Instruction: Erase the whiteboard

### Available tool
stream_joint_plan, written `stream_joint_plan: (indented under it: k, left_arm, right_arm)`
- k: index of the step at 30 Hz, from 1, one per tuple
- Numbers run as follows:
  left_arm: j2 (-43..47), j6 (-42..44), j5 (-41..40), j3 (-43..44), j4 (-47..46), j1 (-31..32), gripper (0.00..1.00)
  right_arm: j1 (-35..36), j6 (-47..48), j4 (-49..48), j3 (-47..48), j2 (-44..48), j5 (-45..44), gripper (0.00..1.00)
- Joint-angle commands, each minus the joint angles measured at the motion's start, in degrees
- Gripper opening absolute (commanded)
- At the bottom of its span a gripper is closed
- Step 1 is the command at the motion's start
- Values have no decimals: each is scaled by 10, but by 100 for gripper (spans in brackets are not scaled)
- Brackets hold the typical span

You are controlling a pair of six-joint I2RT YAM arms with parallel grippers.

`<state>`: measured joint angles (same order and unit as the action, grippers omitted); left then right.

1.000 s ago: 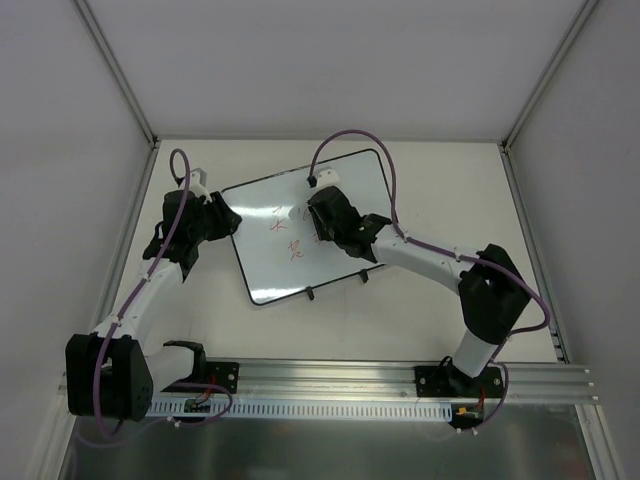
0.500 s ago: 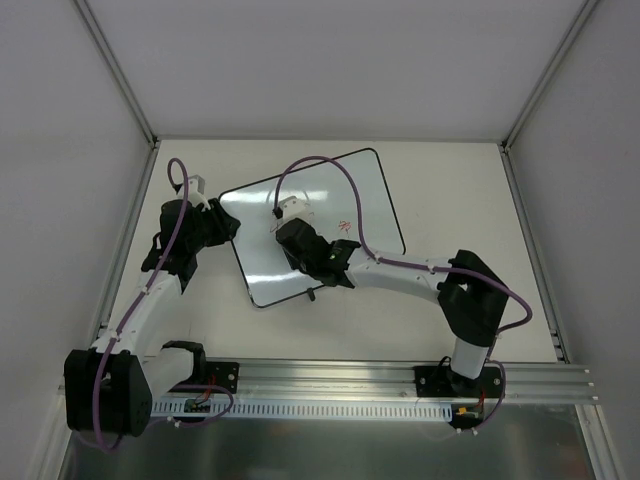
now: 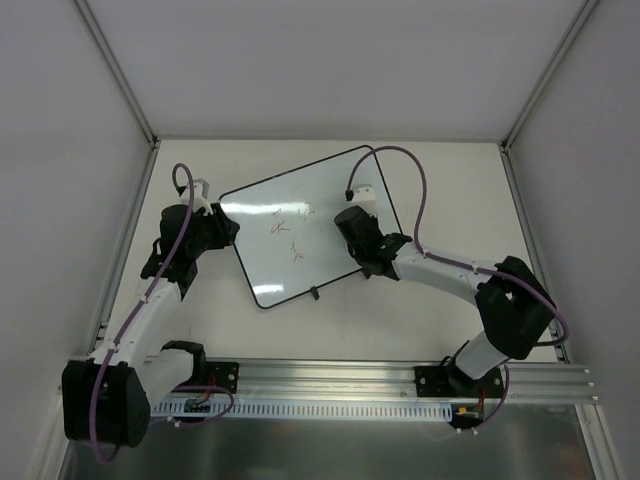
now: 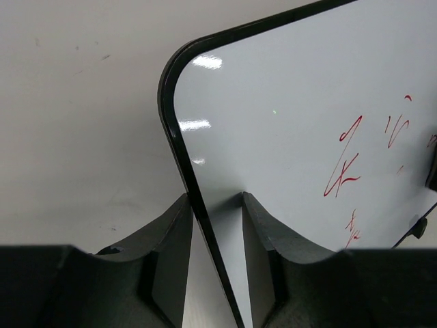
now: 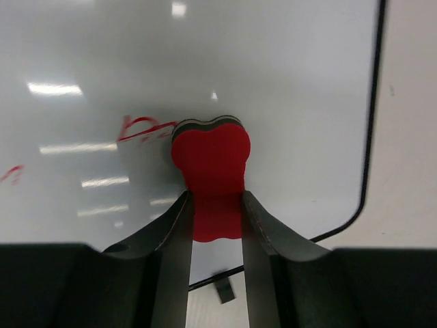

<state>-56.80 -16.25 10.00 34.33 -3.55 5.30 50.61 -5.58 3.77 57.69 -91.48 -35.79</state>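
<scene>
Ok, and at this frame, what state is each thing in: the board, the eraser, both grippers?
whiteboard: tilted up off the table, not yet clean
red marks: a few strokes mid-board, unerased
red eraser: clamped between fingers, over the board's surface
right gripper: shut on the red eraser
left gripper: jaws apart, straddling the whiteboard's rim
</scene>
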Motion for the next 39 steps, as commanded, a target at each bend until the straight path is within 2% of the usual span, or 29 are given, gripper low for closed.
stream_joint_plan:
  k: [1, 4, 9, 14, 18, 22, 24, 30, 34, 39]
  left_arm:
    - [4, 48, -13, -17, 37, 14, 0]
    - [8, 54, -19, -20, 38, 20, 0]
    - [11, 61, -25, -20, 38, 30, 0]
    - [17, 62, -34, -22, 38, 38, 0]
    - [20, 61, -35, -22, 38, 40, 0]
    - [22, 64, -36, -22, 38, 43, 0]
    - [23, 65, -38, -22, 38, 43, 0]
    - [25, 66, -38, -22, 38, 43, 0]
    - [27, 64, -33, -22, 38, 44, 0]
    - [27, 62, -31, -22, 38, 44, 0]
  right_arm:
    - [-60, 18, -6, -22, 24, -22, 0]
    - [-82, 47, -17, -7, 17, 6, 0]
    - [-69, 67, -27, 41, -32, 98, 0]
    - [14, 72, -28, 102, -97, 127, 0]
    - [61, 33, -28, 134, -121, 169, 0]
    - [87, 35, -27, 135, -124, 170, 0]
    - [85, 46, -28, 129, -114, 140, 0]
    - [22, 73, -27, 90, -65, 79, 0]
    - [7, 90, -27, 69, -46, 23, 0]
    - [21, 76, -33, 61, -51, 52, 0]
